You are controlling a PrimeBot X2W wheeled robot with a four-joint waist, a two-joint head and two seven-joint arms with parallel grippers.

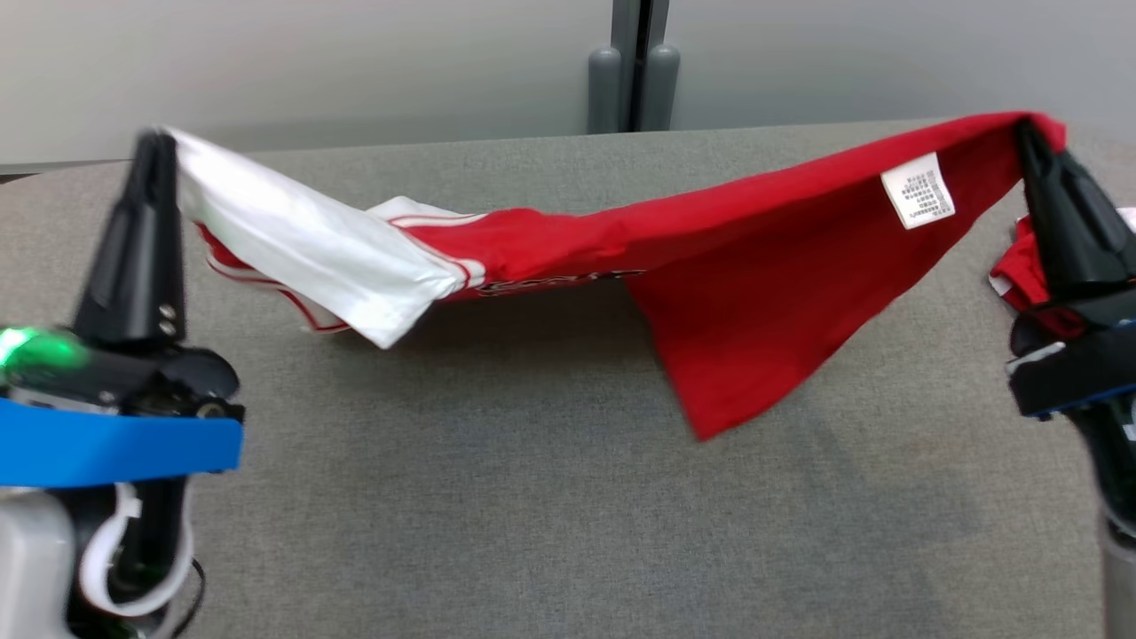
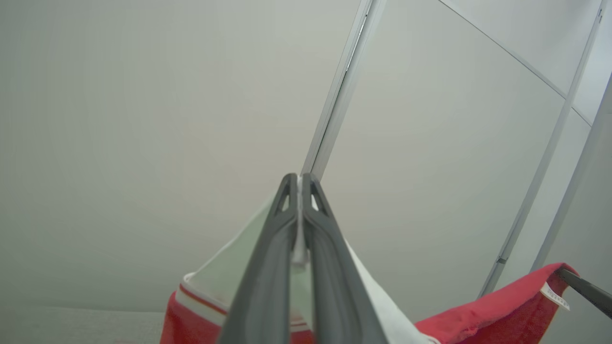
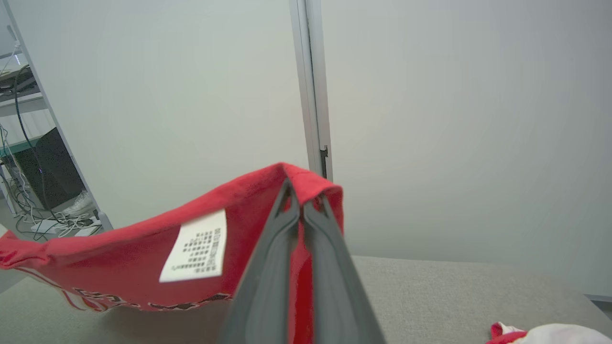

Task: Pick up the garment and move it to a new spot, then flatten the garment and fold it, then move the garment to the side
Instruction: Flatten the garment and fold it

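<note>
A red garment (image 1: pixel 737 293) with a white sleeve (image 1: pixel 293 240) hangs stretched in the air above the grey table (image 1: pixel 532 515), sagging in the middle. My left gripper (image 1: pixel 160 142) is shut on the white sleeve end at the far left. My right gripper (image 1: pixel 1029 133) is shut on the red hem at the far right, close to a white care label (image 1: pixel 919 189). In the left wrist view the gripper (image 2: pixel 300 179) pinches white cloth (image 2: pixel 224 272). In the right wrist view the gripper (image 3: pixel 301 203) clamps the red cloth (image 3: pixel 129 258) beside the label (image 3: pixel 196 246).
Another red and white cloth (image 1: pixel 1021 266) lies at the table's right edge behind my right gripper, also in the right wrist view as a bundle (image 3: pixel 545 332). A pale wall with a grey post (image 1: pixel 635 62) stands behind the table.
</note>
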